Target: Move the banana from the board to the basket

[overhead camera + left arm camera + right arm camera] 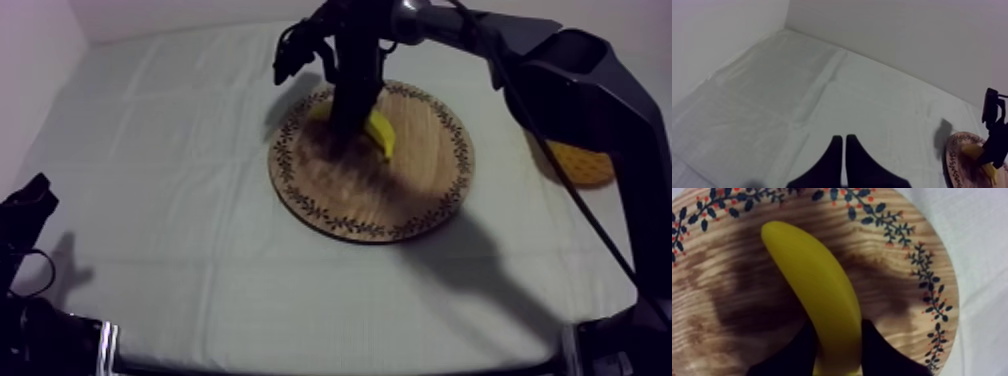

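Right gripper (839,330) grasps the smooth yellow banana (814,283) on the board (907,298); left gripper (843,139) is clenched, empty; the basket (582,162) sits mid-right.

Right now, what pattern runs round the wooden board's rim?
Dark leafy sprigs with small red dots on the wooden board, clearest in the right wrist view.

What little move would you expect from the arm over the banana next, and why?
Probably a short lift straight up: the right gripper looks closed round the banana, low over the wooden board, and the yellow basket sits apart, beyond the board's edge.
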Motion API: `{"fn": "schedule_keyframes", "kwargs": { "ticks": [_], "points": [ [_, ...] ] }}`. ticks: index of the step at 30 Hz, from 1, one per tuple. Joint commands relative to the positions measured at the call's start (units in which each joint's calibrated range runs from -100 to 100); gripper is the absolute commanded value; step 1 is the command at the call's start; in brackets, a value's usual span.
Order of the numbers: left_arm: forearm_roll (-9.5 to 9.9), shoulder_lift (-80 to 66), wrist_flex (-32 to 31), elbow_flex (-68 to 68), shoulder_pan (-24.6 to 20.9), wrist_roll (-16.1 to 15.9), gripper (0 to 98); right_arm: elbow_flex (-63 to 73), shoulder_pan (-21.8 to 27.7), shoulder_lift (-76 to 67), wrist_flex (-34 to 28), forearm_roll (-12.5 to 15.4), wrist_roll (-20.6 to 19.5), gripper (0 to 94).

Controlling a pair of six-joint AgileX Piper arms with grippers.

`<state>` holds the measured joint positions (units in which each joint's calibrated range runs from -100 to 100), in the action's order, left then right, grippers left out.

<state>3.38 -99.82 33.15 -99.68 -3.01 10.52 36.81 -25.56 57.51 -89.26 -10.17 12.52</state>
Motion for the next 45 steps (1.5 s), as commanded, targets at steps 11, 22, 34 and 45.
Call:
{"fn": "schedule_keyframes", "kwargs": {
  "ticks": [11, 22, 34, 45],
  "points": [
    [-0.04, 0.00, -0.01, 0.01, 0.01, 0.01, 0.1, -2.28, -1.27, -9.40, -2.50, 0.44, -0.24, 12.9],
    [-0.04, 0.00, -0.01, 0.01, 0.01, 0.01, 0.1, -5.46, -1.24, -21.92, -5.56, 0.41, 0.09, 13.4],
    [-0.04, 0.00, -0.01, 0.01, 0.01, 0.01, 0.1, -10.91, 1.19, -30.58, -6.53, 0.20, -1.37, 15.5],
    [-0.04, 0.00, -0.01, 0.01, 0.01, 0.01, 0.1, -10.78, 8.87, -33.79, -7.08, -1.13, -3.24, 16.1]
  ]
}}
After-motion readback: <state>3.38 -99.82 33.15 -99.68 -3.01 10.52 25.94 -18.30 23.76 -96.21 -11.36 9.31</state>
